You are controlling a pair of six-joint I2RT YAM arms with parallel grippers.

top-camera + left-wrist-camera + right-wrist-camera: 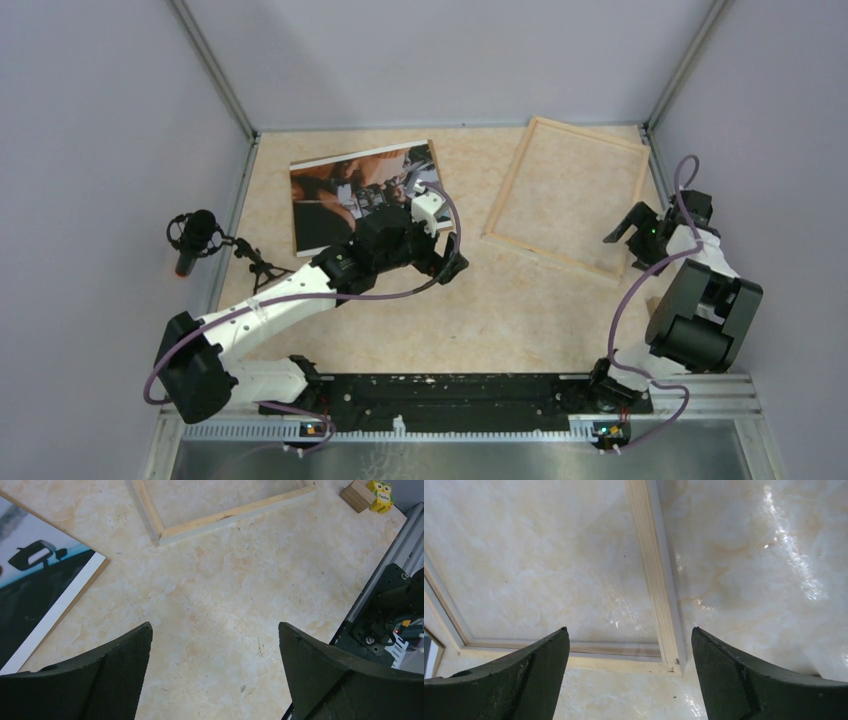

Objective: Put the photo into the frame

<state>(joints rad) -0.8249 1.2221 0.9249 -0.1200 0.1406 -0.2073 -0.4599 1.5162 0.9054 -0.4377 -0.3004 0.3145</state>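
The photo lies picture-up at the back left of the table, its near right part hidden under my left arm. In the left wrist view the photo shows a white border with a thin brown edge under it. The frame of pale wooden strips lies flat at the back right, with bare table inside it. My left gripper is open and empty above bare table between the photo and the frame. My right gripper is open and empty over the frame's near right corner.
A black microphone on a small stand sits at the left wall. A small wooden block with a yellow owl figure stands by the right rail. Grey walls enclose the table on three sides. The arm bases' black rail runs along the near edge.
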